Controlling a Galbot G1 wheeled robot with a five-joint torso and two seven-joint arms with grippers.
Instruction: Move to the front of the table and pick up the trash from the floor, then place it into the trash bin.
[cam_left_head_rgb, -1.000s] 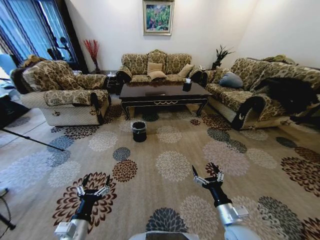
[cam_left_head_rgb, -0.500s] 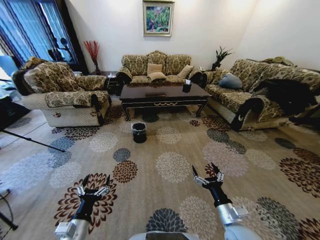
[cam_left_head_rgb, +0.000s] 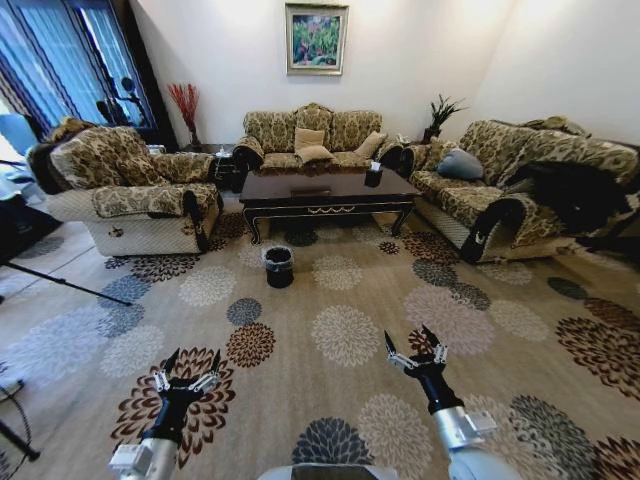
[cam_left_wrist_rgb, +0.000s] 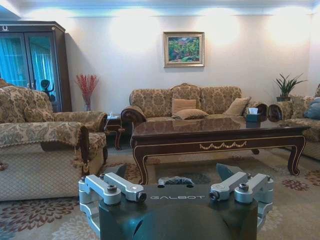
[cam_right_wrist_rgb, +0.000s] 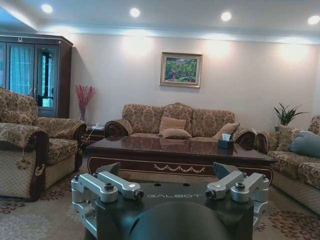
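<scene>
The dark glossy table (cam_left_head_rgb: 330, 190) with gold ornament on its front edge stands far ahead, in front of the back sofa. The small black trash bin (cam_left_head_rgb: 279, 266) with a pale liner stands on the carpet before the table's left end. I cannot make out the trash on the patterned floor. My left gripper (cam_left_head_rgb: 192, 358) and right gripper (cam_left_head_rgb: 409, 338) hang low and near me, both open and empty. The left wrist view has the left gripper (cam_left_wrist_rgb: 172, 170) open before the table (cam_left_wrist_rgb: 220, 137), the bin's rim (cam_left_wrist_rgb: 176, 180) peeking behind it. In the right wrist view the right gripper (cam_right_wrist_rgb: 167, 168) faces the table (cam_right_wrist_rgb: 180, 150).
An armchair (cam_left_head_rgb: 130, 185) stands at the left, a sofa (cam_left_head_rgb: 315, 130) behind the table and another sofa (cam_left_head_rgb: 520, 180) along the right. A tripod leg (cam_left_head_rgb: 60, 282) crosses the floor at the left. Open flowered carpet (cam_left_head_rgb: 345, 330) lies between me and the bin.
The whole head picture has shifted slightly, so the camera has moved a little. Both grippers hold the same open pose.
</scene>
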